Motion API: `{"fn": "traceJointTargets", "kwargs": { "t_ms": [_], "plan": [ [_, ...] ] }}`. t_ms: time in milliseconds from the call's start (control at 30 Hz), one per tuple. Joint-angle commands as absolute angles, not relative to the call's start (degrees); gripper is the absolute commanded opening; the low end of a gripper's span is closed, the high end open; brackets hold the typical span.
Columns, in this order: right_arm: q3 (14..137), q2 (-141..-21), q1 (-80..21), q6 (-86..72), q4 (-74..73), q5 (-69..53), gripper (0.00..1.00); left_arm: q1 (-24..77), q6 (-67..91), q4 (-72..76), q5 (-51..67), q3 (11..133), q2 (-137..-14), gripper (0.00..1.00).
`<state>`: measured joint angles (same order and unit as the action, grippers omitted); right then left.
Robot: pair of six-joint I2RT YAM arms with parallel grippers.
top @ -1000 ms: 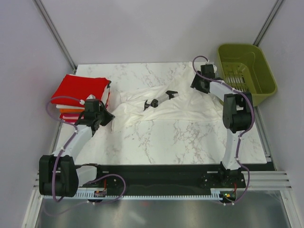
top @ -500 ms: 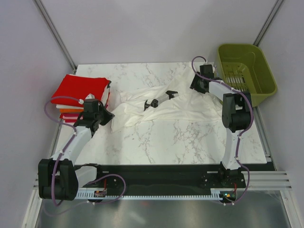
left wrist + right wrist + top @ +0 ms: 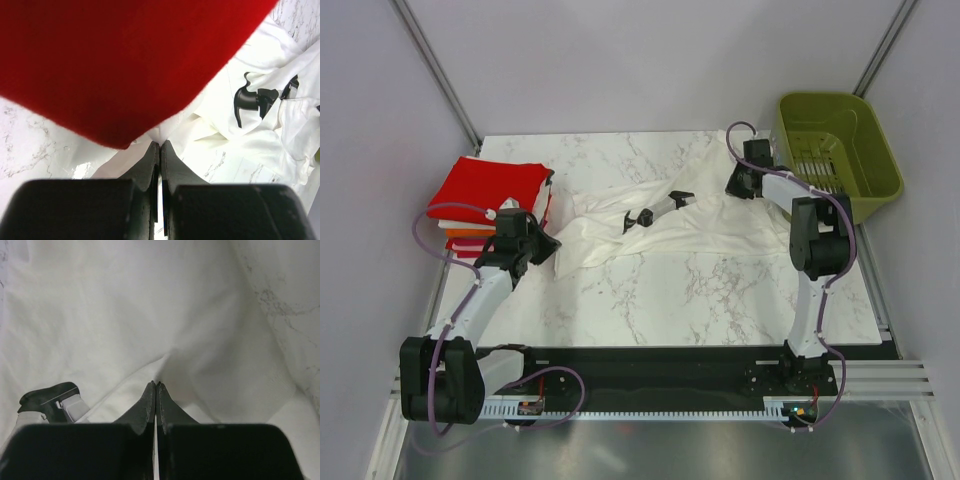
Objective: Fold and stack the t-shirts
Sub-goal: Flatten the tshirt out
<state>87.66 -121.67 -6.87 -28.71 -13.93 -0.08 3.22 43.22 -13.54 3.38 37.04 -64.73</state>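
Note:
A large white t-shirt point(image 3: 705, 225) with a black print point(image 3: 655, 212) lies crumpled across the middle of the marble table point(image 3: 700, 295). At the left stands a stack of folded t-shirts, a red one point(image 3: 488, 188) on top and an orange layer point(image 3: 463, 232) under it. My left gripper point(image 3: 549, 246) sits beside the stack. It is shut on the white shirt's left edge point(image 3: 172, 131), under the overhanging red shirt point(image 3: 115, 65). My right gripper point(image 3: 737, 186) is at the shirt's far right part, shut on a raised fold of the white cloth point(image 3: 165, 365).
An olive-green plastic basket point(image 3: 840, 150) stands off the table's back right corner, close to the right arm. Grey walls enclose the table on three sides. Bare marble lies between the shirt and the arm bases.
The right gripper has closed on a fold of the white shirt and shifted slightly right. The left gripper stays shut on the shirt's edge, almost unmoved.

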Motion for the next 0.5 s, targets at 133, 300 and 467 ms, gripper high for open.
{"fn": "traceJointTargets", "kwargs": {
  "t_ms": [133, 300, 467],
  "plan": [
    [82.5, -109.4, -6.6, -30.8, -11.6, -5.0, 0.0, 3.0, 45.1, -13.7, 4.9, 38.1, -64.5, 0.02],
    [71.9, -99.2, -6.7, -33.3, -9.8, -6.2, 0.0, 3.0, 46.8, -16.9, 3.2, 38.5, -66.7, 0.02],
    [55.7, -83.3, -7.0, -35.8, -5.4, -7.8, 0.0, 3.0, 48.0, -16.9, 3.7, 38.1, -68.6, 0.02]
  ]
}}
